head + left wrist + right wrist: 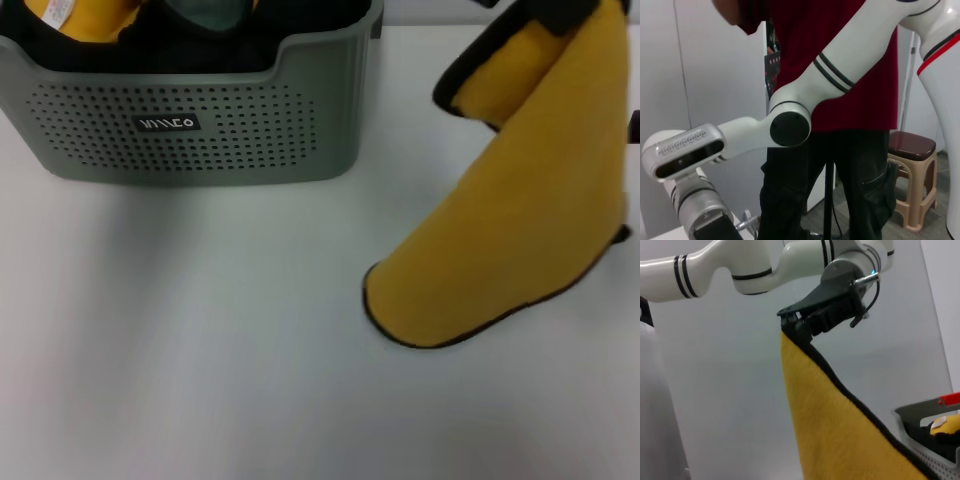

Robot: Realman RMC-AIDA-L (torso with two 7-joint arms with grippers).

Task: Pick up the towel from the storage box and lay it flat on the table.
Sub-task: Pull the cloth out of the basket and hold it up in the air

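At 3 o'clock from the perforated grey-green plastic storage box (200, 140), the mustard-yellow, black-edged towel (520, 220) hangs with its lower edge above the smooth white table (200, 350). The left gripper (790, 322) is clamped on its top corner.

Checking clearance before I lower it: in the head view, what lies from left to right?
storage box with a bunched yellow cloth inside → bare table → towel, hanging with its lower edge above the table.

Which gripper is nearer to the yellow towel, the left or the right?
Left. The left gripper is shut on the towel at its top edge, holding it up. The right arm is lower, off to the towel's side.
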